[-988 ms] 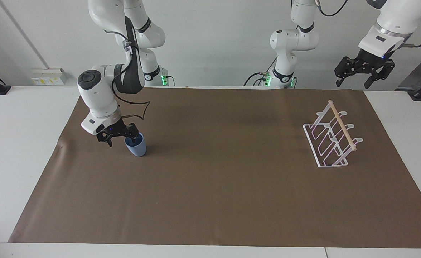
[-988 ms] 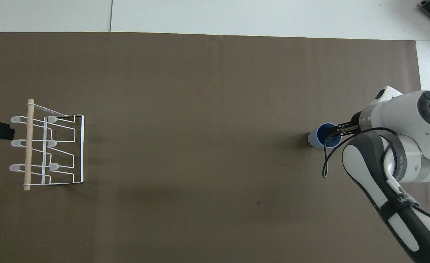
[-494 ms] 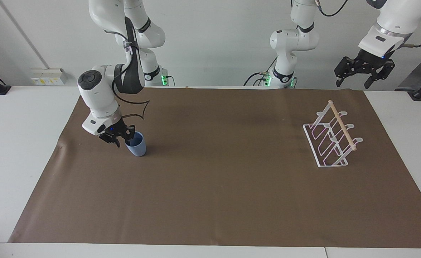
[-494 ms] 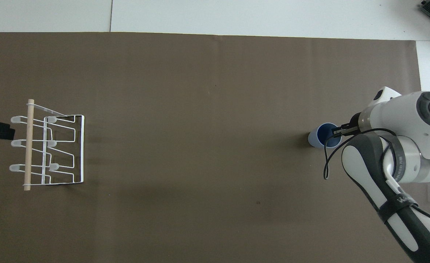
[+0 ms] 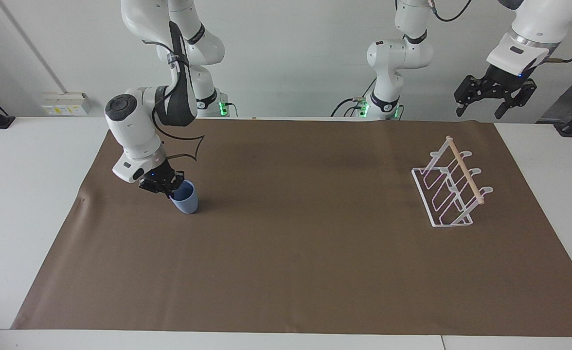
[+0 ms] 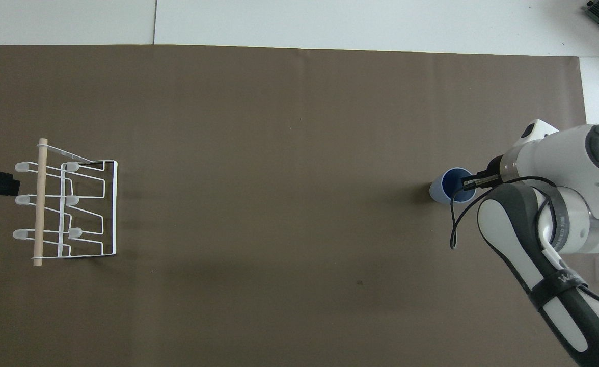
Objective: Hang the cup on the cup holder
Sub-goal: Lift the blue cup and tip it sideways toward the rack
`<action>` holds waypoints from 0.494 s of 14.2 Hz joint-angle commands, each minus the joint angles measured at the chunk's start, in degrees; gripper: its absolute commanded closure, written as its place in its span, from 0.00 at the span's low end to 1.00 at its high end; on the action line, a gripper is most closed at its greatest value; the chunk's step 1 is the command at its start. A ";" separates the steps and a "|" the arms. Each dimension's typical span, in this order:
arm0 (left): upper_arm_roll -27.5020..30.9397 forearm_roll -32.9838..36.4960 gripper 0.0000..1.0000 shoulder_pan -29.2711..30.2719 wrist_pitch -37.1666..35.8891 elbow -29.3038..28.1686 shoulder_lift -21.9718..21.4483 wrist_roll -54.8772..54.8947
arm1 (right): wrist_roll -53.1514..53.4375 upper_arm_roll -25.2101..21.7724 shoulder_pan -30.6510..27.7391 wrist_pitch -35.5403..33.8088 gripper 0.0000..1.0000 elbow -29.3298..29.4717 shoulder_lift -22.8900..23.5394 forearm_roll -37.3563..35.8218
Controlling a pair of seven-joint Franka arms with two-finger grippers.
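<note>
Right gripper (image 5: 170, 191) clamped on rim of the small light-blue handleless plastic cup (image 5: 186, 199); left arm waiting.

Cup stands upright, mouth up, on the brown paper mat (image 5: 295, 253) toward the right arm's end of the table; base looks to be on the mat. Right gripper's fingers are pinched together on the cup wall at the rim, on the side toward the right arm's end; overhead view shows one fingertip inside the mouth (image 6: 466, 180). The slanted white wire cup holder (image 5: 449, 187) with rounded prongs and a light wooden dowel across its top sits toward the left arm's end, well apart from the cup, prongs bare. Left gripper (image 5: 493, 97) hangs high in the air at that end of the table, fingers spread wide, holding nothing. White table (image 5: 28, 204) shows around the mat.
</note>
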 commanded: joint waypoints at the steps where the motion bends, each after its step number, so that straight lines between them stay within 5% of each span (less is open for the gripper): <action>1: 0.24 0.65 0.00 -0.91 0.08 -1.46 -1.35 -0.42 | -1.44 1.77 -0.13 -10.18 1.00 8.10 -1.06 3.34; 7: 0.06 0.65 0.00 -1.00 -0.79 -1.90 -2.05 -0.59 | -1.35 2.04 -0.13 -21.19 1.00 19.19 -2.21 17.91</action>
